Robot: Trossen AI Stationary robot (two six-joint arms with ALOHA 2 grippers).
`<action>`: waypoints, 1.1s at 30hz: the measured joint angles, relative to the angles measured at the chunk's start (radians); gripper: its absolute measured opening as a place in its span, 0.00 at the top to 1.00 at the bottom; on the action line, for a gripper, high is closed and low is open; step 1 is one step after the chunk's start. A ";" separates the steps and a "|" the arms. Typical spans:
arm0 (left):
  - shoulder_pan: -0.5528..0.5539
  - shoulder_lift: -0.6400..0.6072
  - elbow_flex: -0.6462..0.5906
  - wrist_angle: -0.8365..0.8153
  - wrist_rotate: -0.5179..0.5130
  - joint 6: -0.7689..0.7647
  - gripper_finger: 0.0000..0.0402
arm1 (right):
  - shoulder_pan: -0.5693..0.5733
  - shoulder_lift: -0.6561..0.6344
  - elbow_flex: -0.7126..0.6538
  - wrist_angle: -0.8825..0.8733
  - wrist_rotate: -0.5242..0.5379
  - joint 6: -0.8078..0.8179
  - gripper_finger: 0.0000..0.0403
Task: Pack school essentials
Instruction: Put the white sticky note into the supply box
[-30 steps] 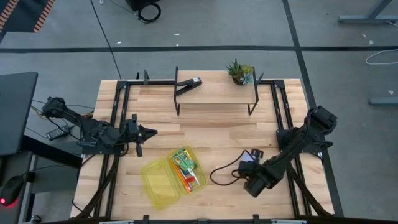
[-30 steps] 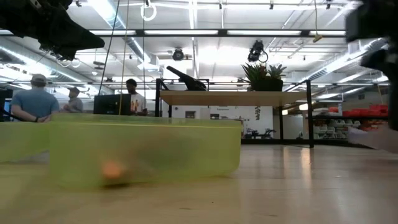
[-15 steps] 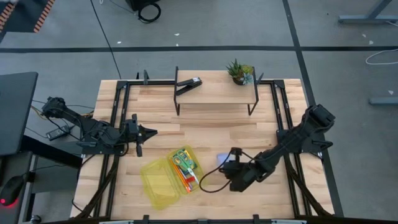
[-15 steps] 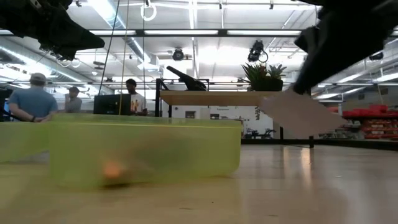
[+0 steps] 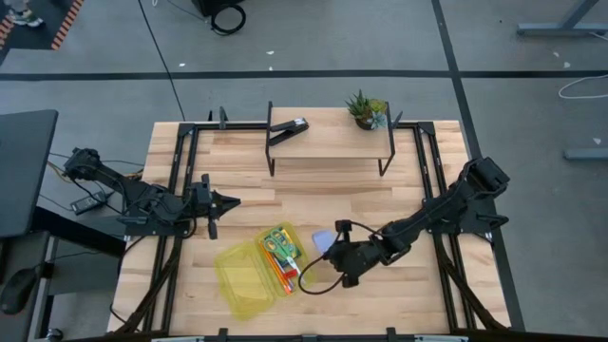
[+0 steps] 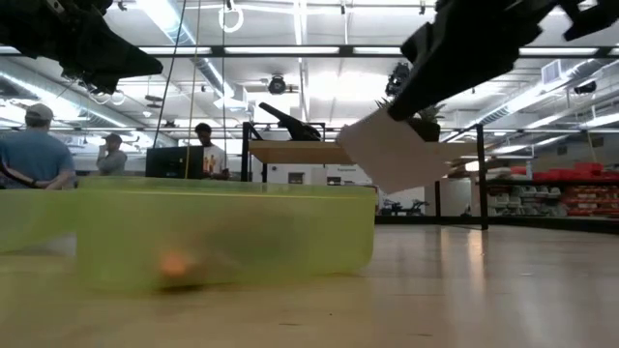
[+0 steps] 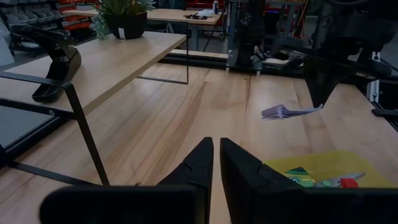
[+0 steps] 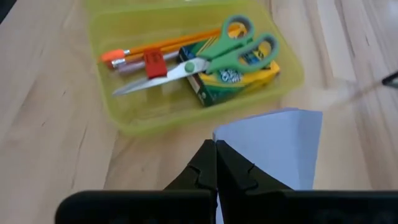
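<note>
An open yellow-green case (image 5: 261, 268) lies near the table's front edge. Its tray (image 8: 193, 62) holds green-handled scissors (image 8: 214, 53), an orange pencil (image 8: 155, 46), a red eraser (image 8: 154, 63) and a small box (image 8: 239, 76). Just right of the case, my right gripper (image 5: 332, 249) is shut on a pale blue notepad (image 5: 323, 241), held above the table. My left gripper (image 5: 226, 200) hovers shut, holding nothing, over the table's left side, beyond the case. My right gripper pinches the notepad between its two fingers at one corner (image 8: 219, 138). The fingers slant down at it from the table's right. The notepad (image 6: 392, 150) hangs tilted below the fingers, clear of the table, and its free edge (image 7: 273, 112) fans slightly.
A wooden riser (image 5: 328, 142) at the table's far edge carries a black stapler (image 5: 288, 131) and a small potted plant (image 5: 366, 109). A black cable (image 5: 318, 275) loops from my right gripper, above the table. People stand in the room behind (image 6: 39, 150).
My right gripper has swung from near the table's front right toward the left, up to the case, rising a little and rolling its wrist. It has stayed shut on the notepad, which has travelled with it clear of the table.
</note>
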 joint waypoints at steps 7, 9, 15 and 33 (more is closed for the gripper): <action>0.000 0.000 0.000 0.000 0.000 -0.001 0.91 | -0.060 0.000 0.000 0.086 -0.089 -0.143 0.99; 0.000 0.000 0.000 0.000 0.000 0.000 0.91 | -0.080 0.000 0.000 0.116 -0.123 -0.184 0.99; 0.000 0.000 0.000 0.000 0.000 0.000 0.92 | -0.132 0.000 0.000 0.205 -0.223 -0.275 0.99; 0.000 0.000 0.000 0.001 0.000 0.000 0.92 | -0.164 0.124 -0.001 0.585 -0.372 -0.393 0.99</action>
